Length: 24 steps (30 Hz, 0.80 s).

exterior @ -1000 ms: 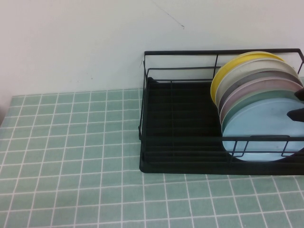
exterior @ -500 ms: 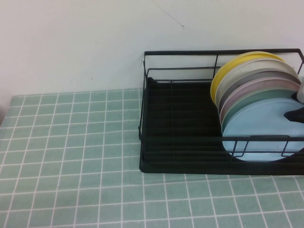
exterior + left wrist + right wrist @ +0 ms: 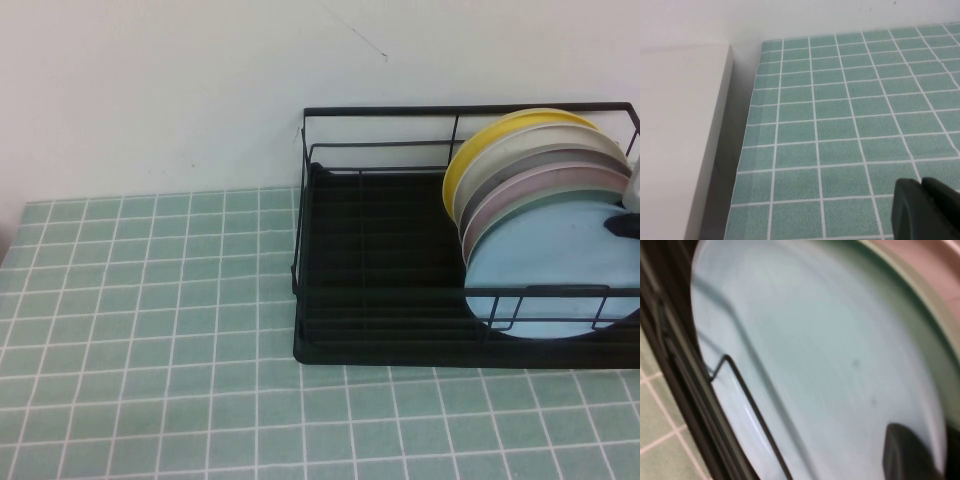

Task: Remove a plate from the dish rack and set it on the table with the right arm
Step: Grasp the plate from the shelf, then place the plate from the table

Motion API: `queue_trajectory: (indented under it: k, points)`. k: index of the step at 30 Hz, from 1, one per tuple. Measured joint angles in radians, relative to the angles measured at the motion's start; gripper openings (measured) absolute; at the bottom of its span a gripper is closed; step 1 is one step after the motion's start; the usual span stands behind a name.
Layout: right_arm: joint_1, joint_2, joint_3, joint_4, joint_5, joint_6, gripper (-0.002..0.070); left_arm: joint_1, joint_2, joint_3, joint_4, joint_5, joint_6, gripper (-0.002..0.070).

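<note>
The light-blue plate stands on edge at the front of the stack in the black dish rack, tilted a little toward the front rail. My right gripper is at the plate's upper right rim. In the right wrist view the plate fills the frame, and one dark finger lies on its face while the other sits behind the rim, so the gripper is shut on it. My left gripper is shut and empty, low over the tiled table, and is out of the high view.
Behind the blue plate stand a mint-green plate, a pink-rimmed plate, grey and white plates, and a yellow one. The rack's left half holds nothing. Tiled table lies left and in front. A white block borders the table's left edge.
My right gripper has risen slightly at the plate's rim. The light-blue plate has come up and forward with it, now hiding most of the green plate behind.
</note>
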Motion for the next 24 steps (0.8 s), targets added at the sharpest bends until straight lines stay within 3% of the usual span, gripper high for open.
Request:
queue_trajectory:
  k: [5, 12, 24]
  points:
    - [0.0, -0.03, -0.001, -0.009, 0.002, -0.005, 0.0085, 0.0, 0.0, 0.0, 0.0, 0.0, 0.0, -0.0003]
    - [0.0, -0.206, -0.001, -0.129, 0.03, 0.165, 0.0085, 0.0, 0.0, 0.0, 0.0, 0.0, 0.0, -0.0003]
    - [-0.001, -0.66, -0.001, -0.276, 0.179, 0.738, 0.0077, 0.0, 0.0, 0.0, 0.0, 0.0, 0.0, -0.0003]
